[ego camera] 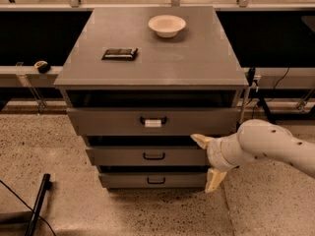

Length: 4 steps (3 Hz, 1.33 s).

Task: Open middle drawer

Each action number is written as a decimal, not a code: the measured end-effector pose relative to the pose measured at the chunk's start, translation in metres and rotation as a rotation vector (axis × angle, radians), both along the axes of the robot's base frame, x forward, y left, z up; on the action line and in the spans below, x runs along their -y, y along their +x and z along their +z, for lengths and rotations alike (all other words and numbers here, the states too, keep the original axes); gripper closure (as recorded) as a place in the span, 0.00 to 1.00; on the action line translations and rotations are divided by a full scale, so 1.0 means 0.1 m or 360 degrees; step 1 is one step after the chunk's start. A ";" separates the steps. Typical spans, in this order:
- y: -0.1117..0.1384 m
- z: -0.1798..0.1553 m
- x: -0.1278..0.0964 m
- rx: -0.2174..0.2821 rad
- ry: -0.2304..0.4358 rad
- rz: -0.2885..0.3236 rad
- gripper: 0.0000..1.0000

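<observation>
The grey cabinet has three stacked drawers. The middle drawer [123, 156] has a flat grey front with a bare black loop handle [154, 156] at its centre and stands pulled out a little less than the top drawer. My gripper [207, 162] hangs at the right end of the middle drawer's front, open, with one pale finger [201, 140] at the drawer's top edge and the other finger [213, 180] lower, by the bottom drawer. Nothing is between the fingers. The white arm reaches in from the right.
The top drawer [108, 122] carries a white tag on its handle; the bottom drawer [128, 180] has a like black handle. On the cabinet top [197, 63] sit a white bowl [167, 25] and a dark flat packet [119, 54]. A black pole [38, 204] lies on the speckled floor at left.
</observation>
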<state>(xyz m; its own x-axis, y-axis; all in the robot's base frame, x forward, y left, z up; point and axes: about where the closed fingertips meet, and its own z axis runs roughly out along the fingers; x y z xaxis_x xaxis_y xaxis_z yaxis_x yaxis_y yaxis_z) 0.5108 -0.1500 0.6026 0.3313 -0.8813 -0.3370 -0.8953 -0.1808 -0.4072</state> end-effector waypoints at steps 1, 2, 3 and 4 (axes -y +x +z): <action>0.15 -0.57 0.05 -0.0040 -0.0058 -0.0040 0.00; 0.27 -0.93 0.07 -0.0059 -0.0141 -0.0062 0.00; 0.43 -1.15 0.04 -0.0065 -0.0178 -0.0078 0.00; 0.63 -1.29 0.07 -0.0072 -0.0137 -0.0123 0.00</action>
<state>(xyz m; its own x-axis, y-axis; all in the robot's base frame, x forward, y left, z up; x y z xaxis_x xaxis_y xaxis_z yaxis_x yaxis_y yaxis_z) 0.5739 -0.1566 0.4739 0.2476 -0.9298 -0.2724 -0.9250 -0.1433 -0.3518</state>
